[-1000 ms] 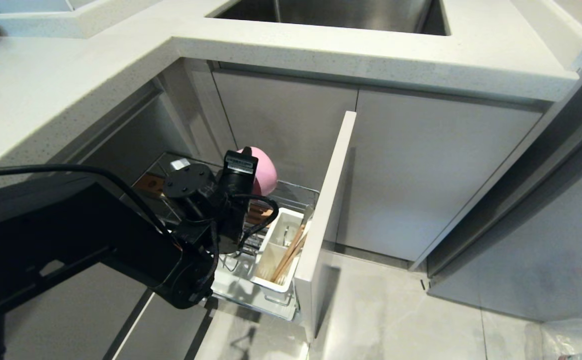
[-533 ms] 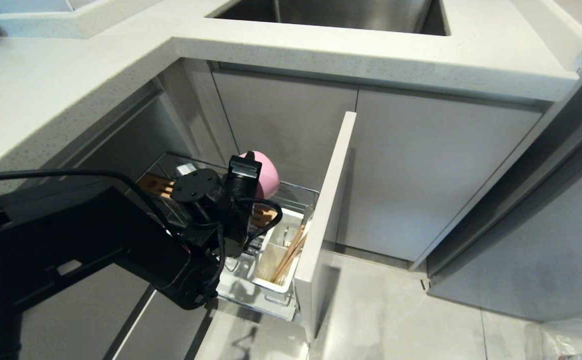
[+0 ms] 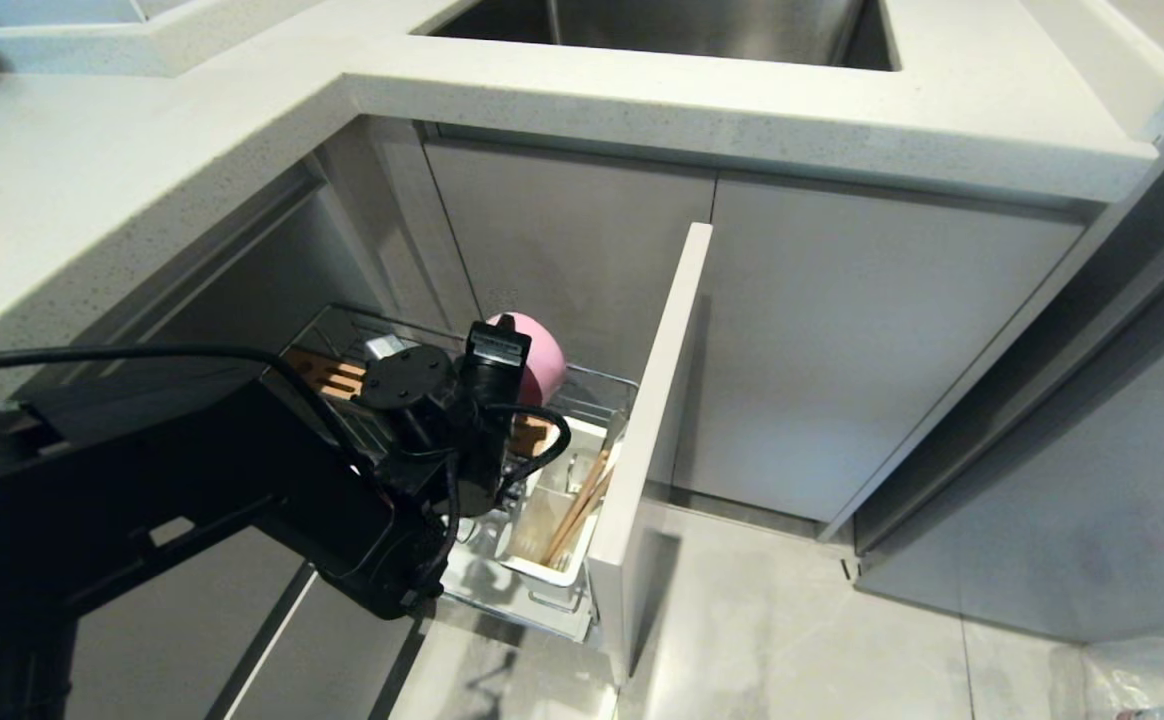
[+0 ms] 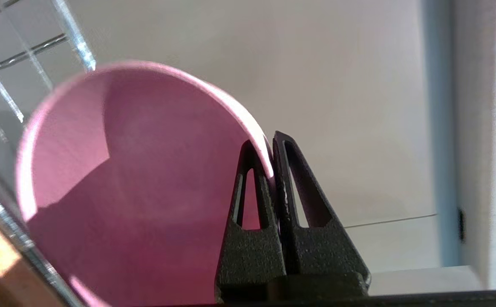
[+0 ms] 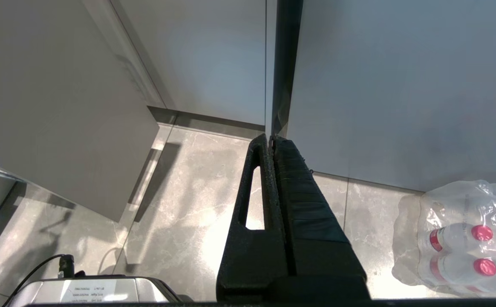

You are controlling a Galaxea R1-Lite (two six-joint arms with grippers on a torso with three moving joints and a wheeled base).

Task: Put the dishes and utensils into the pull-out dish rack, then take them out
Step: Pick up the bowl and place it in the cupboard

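My left gripper (image 4: 269, 140) is shut on the rim of the matte pink bowl (image 4: 137, 179), one finger inside and one outside. In the head view the bowl (image 3: 542, 360) hangs tilted just over the back of the pull-out dish rack (image 3: 597, 385), with my left wrist in front of it. The rack stands pulled out behind its pale front panel (image 3: 652, 430). Its white caddy (image 3: 542, 560) holds the wooden chopsticks (image 3: 580, 500). A slotted wooden strip (image 3: 330, 372) runs along the rack. My right gripper (image 5: 270, 138) is shut and empty, parked over the floor.
The countertop (image 3: 142, 180) overhangs the rack, with the steel sink (image 3: 662, 25) behind. Closed grey cabinet doors (image 3: 842, 350) stand to the right of the front panel. A wrapped pack of bottles (image 5: 461, 238) lies on the floor.
My left arm has carried the pink bowl a little down and to the right, closer to the rack's wires. The grip on the rim is unchanged.
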